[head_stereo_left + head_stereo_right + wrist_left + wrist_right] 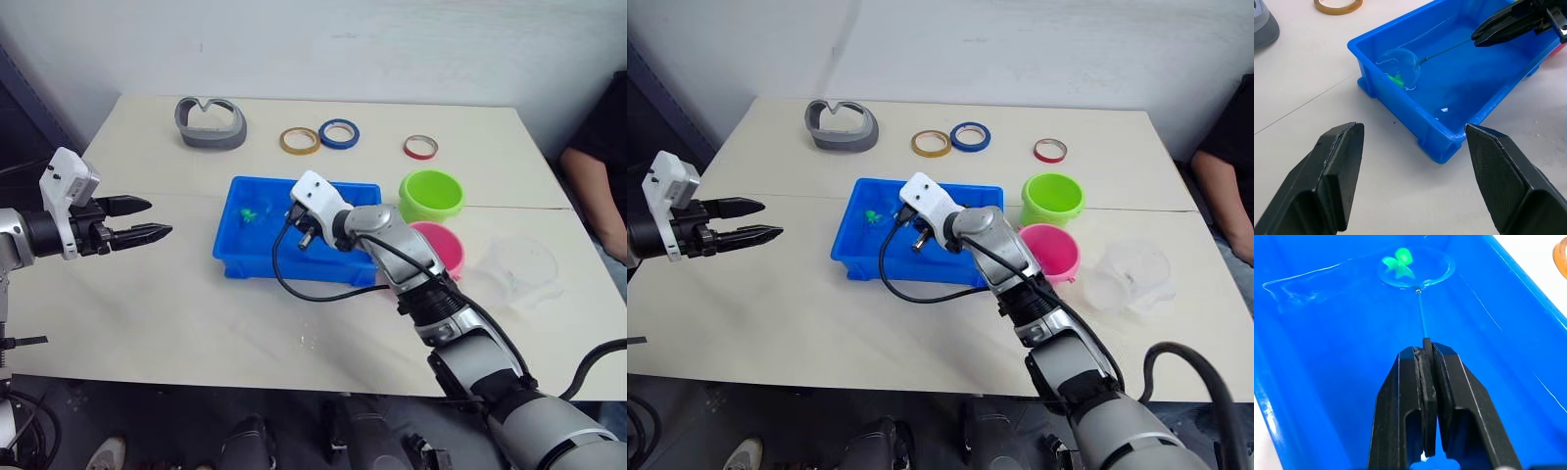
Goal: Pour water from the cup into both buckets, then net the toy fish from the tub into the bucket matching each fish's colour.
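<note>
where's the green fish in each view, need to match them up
Left eye: green fish at the tub's far left corner.
Right eye: same corner.
Left wrist: under the net hoop.
Right wrist: inside the hoop.
Shared landmark: the net.

Beige table (pixel 196 304) made of two tops pushed together, seam across the middle. Plain white wall (pixel 343 44) behind it. Dark floor (pixel 176 426) under the near edge. Even, soft lighting.

Bright, even lighting; soft shadows
</note>
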Tool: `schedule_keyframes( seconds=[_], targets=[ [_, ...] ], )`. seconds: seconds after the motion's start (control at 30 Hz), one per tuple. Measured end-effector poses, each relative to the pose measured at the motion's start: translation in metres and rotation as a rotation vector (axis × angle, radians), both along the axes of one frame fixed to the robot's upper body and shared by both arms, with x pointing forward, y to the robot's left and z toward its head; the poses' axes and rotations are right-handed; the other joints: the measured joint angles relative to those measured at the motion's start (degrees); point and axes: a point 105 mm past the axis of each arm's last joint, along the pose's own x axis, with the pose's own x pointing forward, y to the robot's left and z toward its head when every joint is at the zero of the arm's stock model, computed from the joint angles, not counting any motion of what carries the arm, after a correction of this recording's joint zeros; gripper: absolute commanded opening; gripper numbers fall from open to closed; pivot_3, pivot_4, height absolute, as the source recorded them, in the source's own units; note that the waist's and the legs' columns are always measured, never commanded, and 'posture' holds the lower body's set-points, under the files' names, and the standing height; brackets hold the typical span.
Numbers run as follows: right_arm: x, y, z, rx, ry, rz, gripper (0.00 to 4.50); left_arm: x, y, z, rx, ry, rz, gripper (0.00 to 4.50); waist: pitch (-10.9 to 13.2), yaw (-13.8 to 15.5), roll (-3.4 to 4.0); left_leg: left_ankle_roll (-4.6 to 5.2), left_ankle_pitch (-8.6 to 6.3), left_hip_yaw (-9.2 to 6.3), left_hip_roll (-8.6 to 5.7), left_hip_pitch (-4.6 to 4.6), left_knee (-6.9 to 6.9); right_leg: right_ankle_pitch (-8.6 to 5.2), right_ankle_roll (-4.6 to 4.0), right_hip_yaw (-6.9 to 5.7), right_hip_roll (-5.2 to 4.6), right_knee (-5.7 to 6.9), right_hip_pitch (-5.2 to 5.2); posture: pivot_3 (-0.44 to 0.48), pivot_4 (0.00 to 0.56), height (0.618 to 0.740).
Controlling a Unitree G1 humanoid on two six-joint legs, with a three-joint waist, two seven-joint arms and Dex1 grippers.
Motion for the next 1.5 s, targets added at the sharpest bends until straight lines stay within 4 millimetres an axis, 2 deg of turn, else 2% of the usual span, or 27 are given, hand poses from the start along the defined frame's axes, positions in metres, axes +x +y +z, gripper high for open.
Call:
schedule_keyframes(
  seconds=[0.2, 0.4, 0.53, 0.77, 0.83, 1.2, 1.37, 1.5],
  targets=[
    [-0.007, -0.007, 0.015, 0.064, 0.048, 0.009, 0.0, 0.002, -0.006, 0.01, -0.006, -0.026, -0.033, 3.6, 0.0, 0.1, 0.0, 0.01, 0.0, 0.0, 0.0, -0.04, 0.0, 0.0, 0.0, 0.0, 0.0, -0.02, -0.01, 0.0, 0.15, 0.693],
    [-0.023, -0.025, 0.032, 0.083, 0.041, 0.041, 0.0, 0.003, -0.021, 0.019, -0.024, -0.041, -0.114, 3.6, 0.0, 0.3, 0.0, 0.01, 0.0, -0.03, -0.01, -0.06, -0.03, 0.0, 0.0, -0.02, 0.0, -0.05, -0.01, 0.0, 0.15, 0.693],
    [-0.032, -0.056, 0.029, 0.079, 0.066, 0.014, 0.0, 0.007, -0.038, 0.021, -0.027, -0.041, -0.199, 3.6, 0.0, 0.6, -0.01, 0.04, -0.02, -0.03, -0.03, -0.1, -0.01, 0.0, 0.0, -0.01, -0.02, -0.13, 0.01, 0.0, 0.15, 0.693],
    [-0.045, -0.116, 0.039, 0.081, 0.047, -0.085, 0.0, 0.019, -0.068, 0.029, -0.057, -0.073, -0.336, 3.6, 0.0, 0.6, 0.0, 0.04, -0.02, -0.02, -0.03, -0.1, -0.06, 0.0, 0.0, -0.01, 0.01, -0.18, 0.0, 0.0, 0.15, 0.693],
    [-0.053, -0.139, 0.042, 0.083, 0.043, -0.132, 0.0, 0.024, -0.076, 0.028, -0.07, -0.071, -0.375, 3.6, 0.0, 0.6, 0.03, 0.03, -0.01, 0.0, -0.03, -0.09, -0.07, 0.0, 0.0, 0.02, 0.03, -0.18, 0.0, 0.0, 0.15, 0.693],
    [-0.074, -0.186, 0.071, 0.139, -0.02, -0.266, 0.0, 0.046, -0.103, 0.015, -0.099, -0.046, -0.472, 3.6, 0.0, 0.5, 0.05, -0.01, 0.03, 0.06, -0.03, -0.03, -0.1, 0.0, 0.0, 0.08, 0.04, -0.15, 0.01, 0.0, 0.15, 0.693],
    [-0.077, -0.228, 0.078, 0.101, -0.063, -0.418, 0.0, 0.054, -0.114, 0.017, -0.111, -0.057, -0.512, 3.6, 0.0, 1.0, 0.05, 0.01, 0.03, 0.11, -0.04, -0.03, -0.13, 0.0, 0.01, 0.12, 0.04, -0.2, 0.0, 0.0, 0.15, 0.693],
    [-0.07, -0.248, 0.076, 0.067, -0.088, -0.498, 0.0, 0.056, -0.123, 0.012, -0.119, -0.049, -0.541, 3.6, 0.0, 0.9, 0.06, 0.01, 0.04, 0.16, -0.03, 0.01, -0.13, 0.0, 0.01, 0.17, 0.06, -0.18, 0.0, 0.0, 0.15, 0.693]
  ],
)
